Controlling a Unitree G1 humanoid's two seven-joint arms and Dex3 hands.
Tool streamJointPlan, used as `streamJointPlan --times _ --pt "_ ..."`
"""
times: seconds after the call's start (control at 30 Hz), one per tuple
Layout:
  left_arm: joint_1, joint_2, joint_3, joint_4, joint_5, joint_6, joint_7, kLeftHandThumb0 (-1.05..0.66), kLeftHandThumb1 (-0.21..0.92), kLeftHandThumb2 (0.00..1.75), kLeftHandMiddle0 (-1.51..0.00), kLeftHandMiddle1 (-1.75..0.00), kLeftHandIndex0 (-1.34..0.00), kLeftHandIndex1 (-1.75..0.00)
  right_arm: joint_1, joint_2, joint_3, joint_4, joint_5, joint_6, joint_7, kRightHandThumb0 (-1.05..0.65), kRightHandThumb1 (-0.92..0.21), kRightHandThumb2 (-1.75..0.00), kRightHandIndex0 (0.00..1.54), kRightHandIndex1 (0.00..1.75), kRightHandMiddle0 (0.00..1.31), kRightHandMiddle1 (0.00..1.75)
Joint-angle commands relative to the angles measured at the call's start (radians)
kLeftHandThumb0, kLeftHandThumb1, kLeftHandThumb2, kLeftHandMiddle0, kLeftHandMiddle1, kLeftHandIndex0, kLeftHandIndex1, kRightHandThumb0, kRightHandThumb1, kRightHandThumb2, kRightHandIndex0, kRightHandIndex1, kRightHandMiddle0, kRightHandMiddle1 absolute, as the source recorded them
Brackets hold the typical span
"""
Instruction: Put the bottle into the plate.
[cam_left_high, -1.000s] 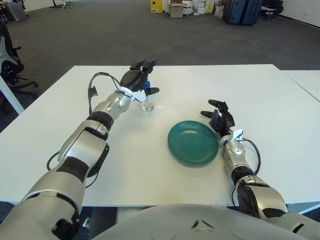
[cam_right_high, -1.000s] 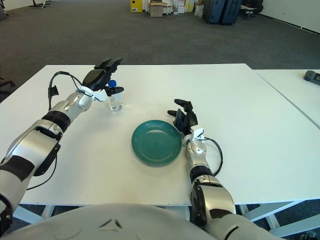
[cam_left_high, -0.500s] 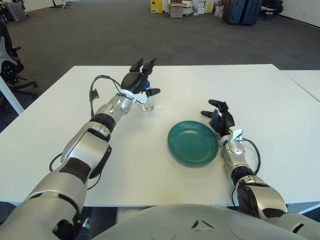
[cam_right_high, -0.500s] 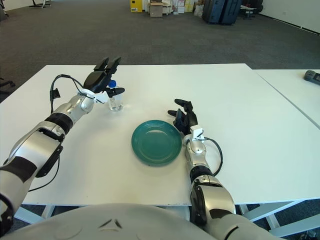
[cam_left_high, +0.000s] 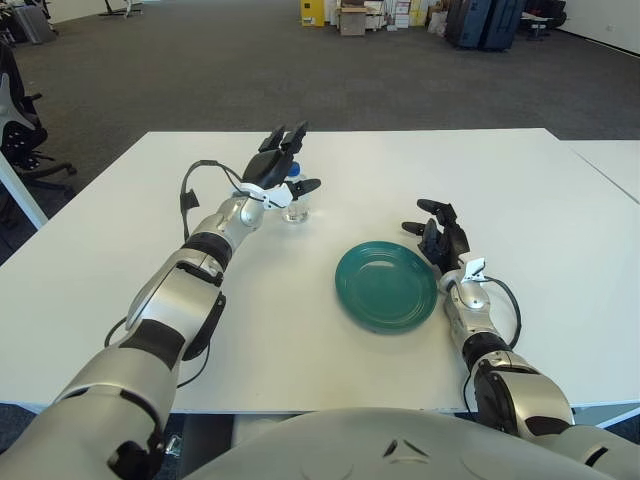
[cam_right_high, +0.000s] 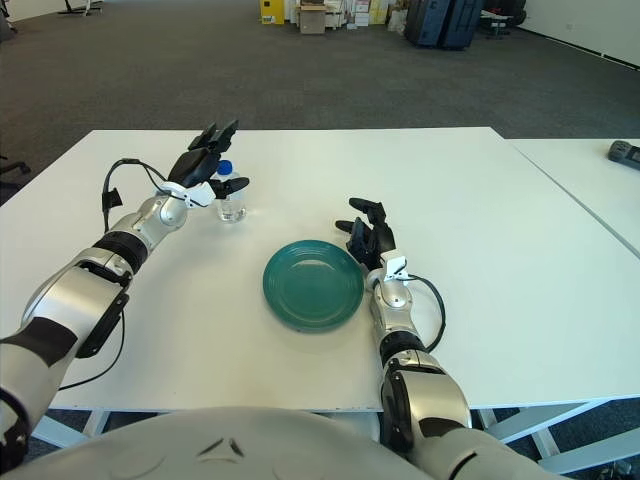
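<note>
**Left robot hand spread beside the bottle, plate standing bare**

The bottle is standing upright on the white surface, toward the far edge and left of the middle. It is small and clear, with a blue cap at the top. It is sitting well apart from the plate, which is lying nearer the front edge and right of the middle. The plate is round and teal, and nothing is lying in it.

The left robot hand is reaching across the surface from the near left corner and is showing just beside the bottle, on its left and slightly beyond it. Its fingers are spreading apart and pointing up and away, while the thumb is stretching to the right past the cap. The hand is gripping nothing; whether any finger is touching the bottle cannot be told.

The right robot hand is showing just beside the right rim of the plate, its dark fingers loosely open and holding nothing.

A second white table is standing to the right of the surface.
</note>
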Motion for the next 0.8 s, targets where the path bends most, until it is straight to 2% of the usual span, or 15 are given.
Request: streamJointPlan --times 0.0,0.07,0.23,0.33,0.53,0.77 --pt "0.031 -0.022 0.072 0.023 -0.091 -0.003 -0.097 -1.05 0.92 0.42 0.00 0.00 -0.01 0.00 0.106 0.035 0.006 0.085 -0.003 0.028 -0.008 -0.78 -0.92 -0.95 0.52 0.75 0.01 1.10" --pt "0.053 -0.049 0.128 0.054 -0.151 0.011 -0.130 -1.05 0.92 0.36 -0.02 -0.01 -0.03 -0.02 0.107 0.034 0.006 0.083 -0.002 0.017 -0.010 -0.77 -0.92 -0.93 0.52 0.78 0.01 1.11" --pt "0.069 -0.099 0.229 0.083 -0.253 0.051 -0.181 -1.03 0.92 0.17 -0.12 -0.02 0.00 -0.39 0.111 0.033 0.006 0.083 -0.003 -0.007 -0.015 -0.72 -0.92 -0.88 0.53 0.82 0.02 1.13" --pt "0.074 -0.117 0.270 0.090 -0.291 0.065 -0.209 -1.01 0.91 0.13 -0.15 -0.03 0.00 -0.50 0.113 0.031 0.010 0.080 -0.010 -0.010 -0.027 -0.70 -0.92 -0.87 0.52 0.83 0.02 1.14" --pt "0.081 -0.132 0.317 0.090 -0.331 0.075 -0.262 -0.98 0.90 0.10 -0.16 -0.02 0.00 -0.58 0.119 0.029 0.018 0.072 -0.021 -0.014 -0.053 -0.67 -0.92 -0.86 0.51 0.84 0.03 1.14" --pt "0.090 -0.143 0.342 0.085 -0.344 0.073 -0.293 -0.95 0.90 0.09 -0.16 -0.02 0.00 -0.56 0.121 0.025 0.021 0.071 -0.020 -0.009 -0.064 -0.64 -0.92 -0.86 0.49 0.87 0.04 1.12"
